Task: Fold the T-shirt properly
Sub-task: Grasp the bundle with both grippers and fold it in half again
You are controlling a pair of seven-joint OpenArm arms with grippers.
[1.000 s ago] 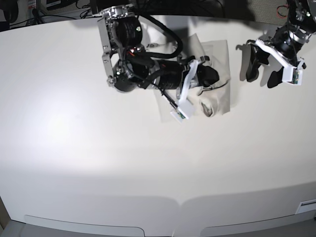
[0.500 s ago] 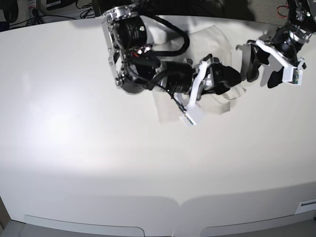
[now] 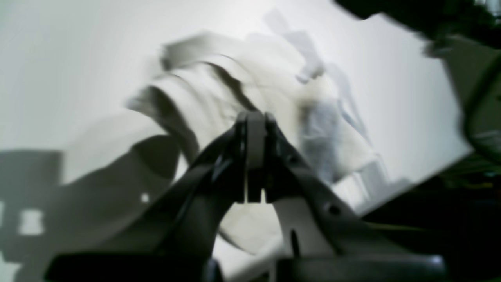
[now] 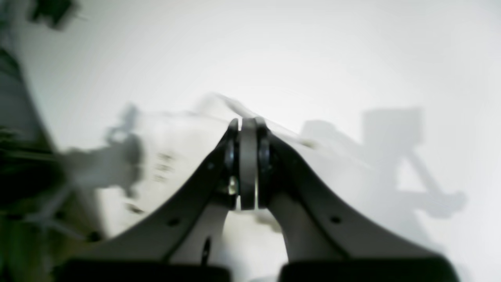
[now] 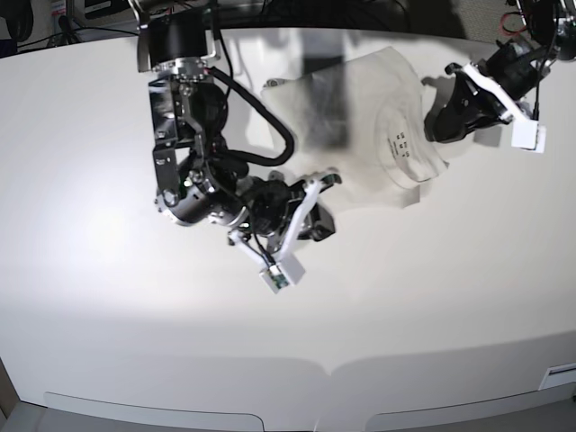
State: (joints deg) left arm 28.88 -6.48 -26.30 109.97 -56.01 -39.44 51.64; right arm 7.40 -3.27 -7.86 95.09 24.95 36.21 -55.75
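Observation:
The off-white T-shirt (image 5: pixel 360 117) lies in a folded bundle at the back right of the table, its inner label print facing up. In the base view my left gripper (image 5: pixel 434 131) sits at the bundle's right edge. The left wrist view shows that gripper (image 3: pixel 254 116) shut, pads pressed together, with the rumpled T-shirt (image 3: pixel 203 94) just beyond the tips and no cloth visible between them. My right gripper (image 5: pixel 324 227) is just off the shirt's lower left edge. In the right wrist view this gripper (image 4: pixel 247 120) is shut too, and the T-shirt (image 4: pixel 176 156) lies blurred ahead to the left.
The white table (image 5: pixel 135 297) stretches wide to the left and front. The right arm's black body (image 5: pixel 193 135) stands over the back left-centre. Cables and dark equipment line the far edge.
The right arm pulled off the shirt toward the front left and its jaws shut. The left gripper moved in to the shirt's right edge and shut. The shirt is now uncovered.

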